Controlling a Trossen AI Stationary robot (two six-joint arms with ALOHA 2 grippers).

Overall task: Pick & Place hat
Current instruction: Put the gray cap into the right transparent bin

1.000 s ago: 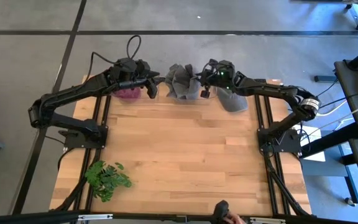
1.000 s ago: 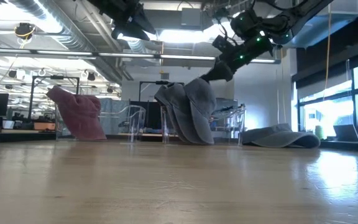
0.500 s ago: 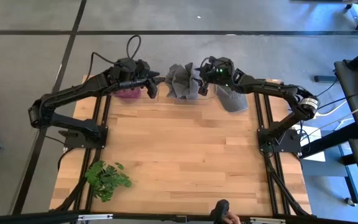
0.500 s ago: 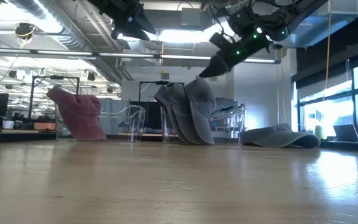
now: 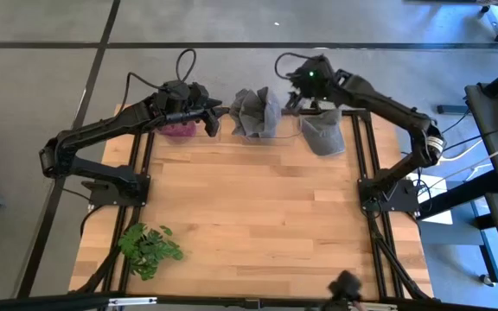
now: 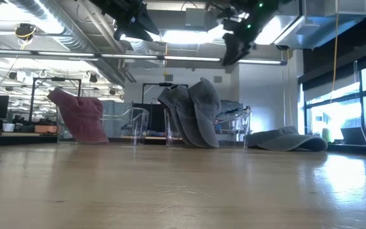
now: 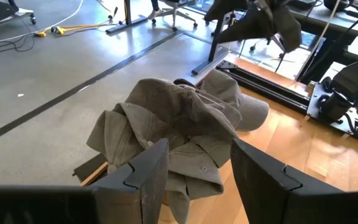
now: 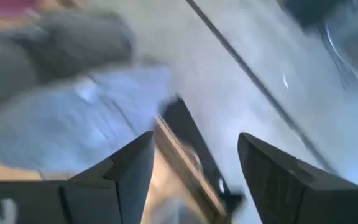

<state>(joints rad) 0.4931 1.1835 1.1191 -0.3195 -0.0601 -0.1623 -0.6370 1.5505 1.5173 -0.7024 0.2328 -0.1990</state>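
A stack of grey hats point(image 5: 256, 112) leans on a clear stand point(image 6: 170, 130) at the table's far edge, also in the low view point(image 6: 192, 114) and the left wrist view point(image 7: 179, 124). Left of the stack, a pink hat point(image 6: 81, 117) leans on another clear stand. Another grey hat point(image 5: 322, 134) lies flat at the far right. My right gripper point(image 5: 296, 102) hangs open, high above the stack's right side point(image 6: 237, 48), with nothing between its fingers point(image 8: 191, 168). My left gripper point(image 5: 210, 117) is open in the air between the pink hat and the stack point(image 7: 194, 168).
A green plant sprig point(image 5: 150, 249) lies near the table's front left corner. Dark rails point(image 5: 366, 173) run along both sides of the wooden table point(image 5: 258, 216). Its middle and near part is bare wood.
My right gripper has let go of the top grey hat on the stack, risen well above it and drawn back toward the table's far right. The hat stays leaning on the stack.
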